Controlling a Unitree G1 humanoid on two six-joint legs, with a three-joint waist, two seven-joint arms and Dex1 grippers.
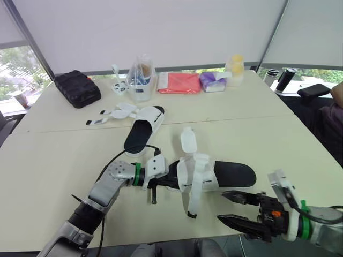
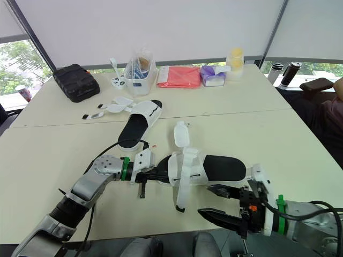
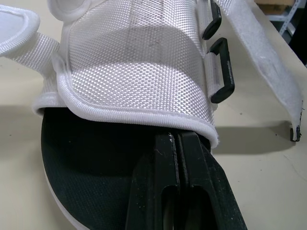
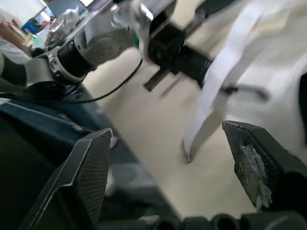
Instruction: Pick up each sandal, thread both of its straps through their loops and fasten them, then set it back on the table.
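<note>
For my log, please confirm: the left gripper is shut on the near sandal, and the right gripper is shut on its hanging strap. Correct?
No: the left gripper is shut on the near sandal, but the right gripper is open, near the hanging strap; the right wrist view shows this.

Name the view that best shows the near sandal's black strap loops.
Left wrist view: both black loops show close up on the white upper. The eye views show the whole near sandal, loops too small. The right wrist view catches its hanging strap.
</note>
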